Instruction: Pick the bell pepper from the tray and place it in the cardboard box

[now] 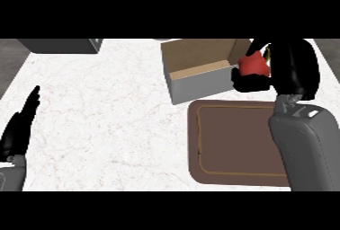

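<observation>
Above cardboard box (199,67): bell pepper (253,65), right hand (292,63)

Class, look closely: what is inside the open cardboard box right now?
The open brown cardboard box shows only its bare brown floor. Its right corner is covered by the black right hand holding the red bell pepper, so that part cannot be checked.

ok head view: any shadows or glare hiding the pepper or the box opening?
Head view: light is even and no glare shows on the counter. The cardboard box shows a darker inner wall but its opening is readable. The bell pepper is partly hidden by the right hand, not by shadow. The tray reads clearly; the left hand rests at the left edge.
</observation>
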You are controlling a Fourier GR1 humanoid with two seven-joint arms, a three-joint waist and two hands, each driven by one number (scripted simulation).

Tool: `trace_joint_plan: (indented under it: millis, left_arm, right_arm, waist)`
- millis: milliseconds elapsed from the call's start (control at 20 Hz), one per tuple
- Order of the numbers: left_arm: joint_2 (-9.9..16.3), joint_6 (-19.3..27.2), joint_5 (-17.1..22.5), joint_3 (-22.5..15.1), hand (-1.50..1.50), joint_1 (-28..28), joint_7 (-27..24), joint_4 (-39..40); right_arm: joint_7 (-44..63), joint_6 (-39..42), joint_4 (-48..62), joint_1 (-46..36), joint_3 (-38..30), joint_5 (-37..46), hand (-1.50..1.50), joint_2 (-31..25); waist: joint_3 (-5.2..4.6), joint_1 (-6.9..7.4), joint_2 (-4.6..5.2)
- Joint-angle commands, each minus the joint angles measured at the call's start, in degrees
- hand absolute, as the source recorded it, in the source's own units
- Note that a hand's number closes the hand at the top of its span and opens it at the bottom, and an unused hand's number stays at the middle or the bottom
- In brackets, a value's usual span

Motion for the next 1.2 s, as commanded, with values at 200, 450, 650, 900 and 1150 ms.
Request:
trace_joint_plan:
  millis: [200,450,650,900,1150]
  left_arm:
    - [0.69,-0.70,-0.18,0.77,0.00,0.41,1.55,-2.42]
    - [-2.44,1.53,-2.15,-1.20,0.00,0.37,-1.23,-0.49]
    - [2.10,-4.06,1.30,1.46,0.00,-0.01,-1.27,-1.37]
    - [-1.04,-0.96,-1.56,-1.15,0.00,-3.33,1.22,-0.86]
    - [-1.26,-0.99,-1.24,-0.70,0.00,-3.10,-1.70,0.77]
  right_arm:
    - [-1.29,-8.33,23.39,-16.56,-7.65,-3.46,1.50,4.71]
    - [-7.76,-14.80,42.00,-25.01,-11.82,-5.09,1.50,4.06]
    - [-8.52,-20.73,54.40,-30.82,-14.03,-3.62,1.50,3.99]
    - [-10.62,-28.72,65.36,-31.98,-15.97,-1.73,1.50,2.20]
    - [-9.55,-28.05,71.66,-34.65,-22.08,-7.72,-1.50,2.55]
  waist:
    - [0.03,0.63,0.14]
    - [0.01,1.17,0.55]
    - [0.01,2.25,0.82]
    - [0.04,2.99,1.55]
    - [0.03,3.54,1.86]
